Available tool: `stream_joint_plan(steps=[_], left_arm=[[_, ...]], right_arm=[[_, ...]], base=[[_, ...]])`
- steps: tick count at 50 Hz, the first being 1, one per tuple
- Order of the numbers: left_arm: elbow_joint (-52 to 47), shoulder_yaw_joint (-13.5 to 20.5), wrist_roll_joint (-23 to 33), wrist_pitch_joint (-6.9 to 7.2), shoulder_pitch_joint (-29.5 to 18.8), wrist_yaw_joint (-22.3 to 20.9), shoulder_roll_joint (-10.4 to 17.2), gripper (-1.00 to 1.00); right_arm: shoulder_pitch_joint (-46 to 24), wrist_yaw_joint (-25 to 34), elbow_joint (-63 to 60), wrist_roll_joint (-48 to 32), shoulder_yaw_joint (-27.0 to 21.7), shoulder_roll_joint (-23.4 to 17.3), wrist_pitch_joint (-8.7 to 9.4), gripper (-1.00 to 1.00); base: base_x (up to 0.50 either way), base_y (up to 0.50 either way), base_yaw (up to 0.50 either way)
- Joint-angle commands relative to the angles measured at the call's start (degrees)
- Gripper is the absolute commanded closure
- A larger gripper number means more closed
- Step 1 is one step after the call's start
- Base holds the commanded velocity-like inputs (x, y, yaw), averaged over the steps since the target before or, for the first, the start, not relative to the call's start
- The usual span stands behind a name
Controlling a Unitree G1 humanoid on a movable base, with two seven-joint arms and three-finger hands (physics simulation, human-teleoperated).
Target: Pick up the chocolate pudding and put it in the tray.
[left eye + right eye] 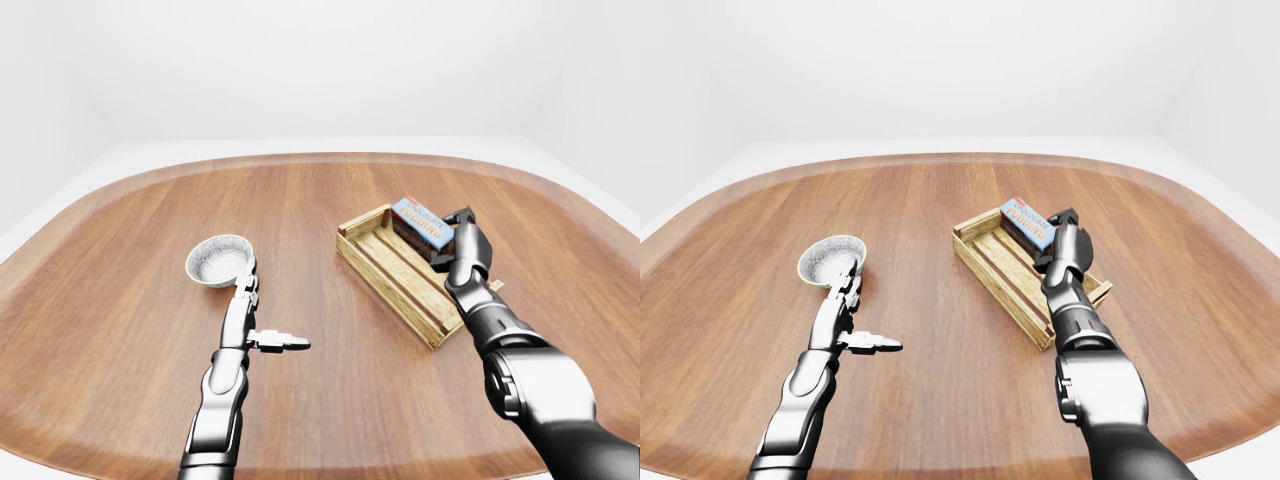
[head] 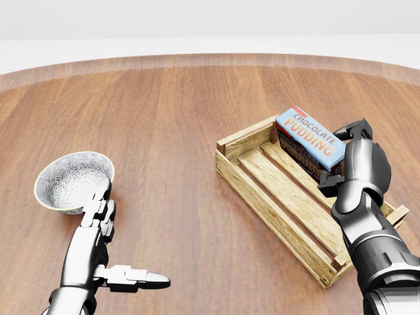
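Observation:
The chocolate pudding is a blue-topped box with dark sides. It sits tilted over the far right end of the wooden slatted tray, to the right in the head view. My right hand is at the box's right end, with one finger over its top edge and the thumb below. The fingers look closed round it. My left hand is open and empty at the lower left, thumb pointing right, fingers just below a bowl.
A small patterned white bowl stands at the left, touching or nearly touching my left fingertips. Everything rests on a large rounded wooden table, whose raised rim runs along the top.

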Motion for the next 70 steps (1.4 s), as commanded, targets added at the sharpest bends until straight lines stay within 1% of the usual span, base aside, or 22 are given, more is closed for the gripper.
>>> stream_joint_plan(steps=[1,4,5,6,12,21,24,27,30,34,38,41,46,53,57,61,63,65,68,70], left_arm=[[-0.7,0.3,-1.8,1.11,0.0,-0.8,-0.2,-1.0],[-0.4,0.3,-1.8,0.91,-0.1,-0.8,-0.1,-1.0],[-0.6,0.3,-1.8,1.01,0.0,-0.8,-0.1,-1.0],[-0.4,0.3,-1.8,0.83,0.0,-0.8,-0.1,-1.0],[-0.1,0.3,-1.8,0.66,-0.1,-0.9,-0.1,-1.0],[-0.4,0.3,-1.7,0.8,0.0,-0.9,-0.1,-1.0],[0.3,0.3,-1.7,0.31,-0.1,-1.0,-0.1,-1.0],[-0.2,0.3,-1.7,0.67,0.0,-1.0,-0.1,-1.0],[0.2,0.3,-1.7,0.4,-0.1,-1.0,-0.1,-1.0],[-0.4,0.3,-1.7,0.9,-0.1,-1.0,-0.1,-1.0],[0.1,0.3,-1.7,0.56,-0.2,-0.9,-0.1,-1.0],[-0.6,0.2,-1.6,0.96,0.1,-0.9,-0.1,-1.0],[-0.1,0.3,-1.6,0.58,0.0,-1.0,-0.1,-1.0],[-0.4,0.3,-1.6,0.91,0.0,-0.9,-0.1,-1.0],[-0.2,0.3,-1.6,0.8,0.0,-0.9,-0.2,-1.0],[0.3,0.3,-1.6,0.41,-0.2,-0.8,-0.1,-1.0],[0.5,0.3,-1.6,0.31,-0.3,-0.8,-0.1,-1.0],[0.5,0.4,-1.7,0.42,-0.3,-0.8,-0.1,-1.0],[0.6,0.4,-1.7,0.41,-0.4,-0.7,-0.1,-1.0],[0.3,0.3,-1.6,0.64,-0.3,-0.7,-0.1,-1.0]], right_arm=[[0.5,-0.4,-0.1,-0.5,-0.3,0.0,-0.01,1.0],[1.1,-0.4,0.2,-1.0,-0.1,0.2,-0.01,1.0],[2.3,-0.4,0.7,-1.9,0.3,0.5,-0.01,1.0],[1.4,-0.4,0.4,-1.3,-0.1,0.4,-0.01,1.0],[1.5,-0.4,0.4,-1.3,-0.1,0.4,-0.01,1.0],[2.5,-0.4,0.7,-2.2,0.2,0.6,-0.01,1.0],[2.9,-0.4,0.8,-2.5,0.2,0.8,-0.01,1.0],[3.1,-0.4,0.8,-2.7,0.3,0.9,-0.01,1.0],[3.3,-0.4,0.9,-2.9,0.3,1.0,-0.01,1.0],[3.8,-0.4,1.0,-3.1,0.3,1.3,-0.01,1.0],[4.1,-0.4,1.1,-3.2,0.3,1.4,-0.01,1.0],[4.5,-0.4,1.3,-3.5,0.4,1.3,-0.01,1.0],[4.9,-0.4,1.4,-3.9,0.3,1.2,-0.01,1.0],[5.1,-0.4,1.5,-4.0,0.3,1.2,-0.01,1.0],[5.8,-0.4,1.7,-4.7,0.6,1.4,-0.01,1.0],[5.1,-0.4,1.4,-4.0,0.0,1.1,-0.01,1.0],[6.1,-0.4,1.8,-4.9,0.5,1.4,-0.01,1.0],[5.1,-0.4,1.4,-3.9,-0.1,1.0,-0.01,1.0],[5.3,-0.4,1.4,-3.9,0.0,1.0,-0.01,1.0],[5.3,-0.4,1.5,-4.1,0.2,1.0,-0.01,1.0]], base=[[0.0,0.0,0.0],[0.0,0.0,0.0],[0.0,0.0,0.0],[0.0,0.0,0.0],[0.0,0.0,0.0],[0.0,0.0,0.0],[0.0,0.0,0.0],[0.0,0.0,0.0],[0.0,0.0,0.0],[0.0,0.0,0.0],[0.0,0.0,0.0],[0.0,0.0,0.0],[0.0,0.0,0.0],[0.0,0.0,0.0],[0.0,0.0,0.0],[0.0,0.0,0.0],[0.0,0.0,0.0],[0.0,0.0,0.0],[0.0,0.0,0.0],[0.0,0.0,0.0]])
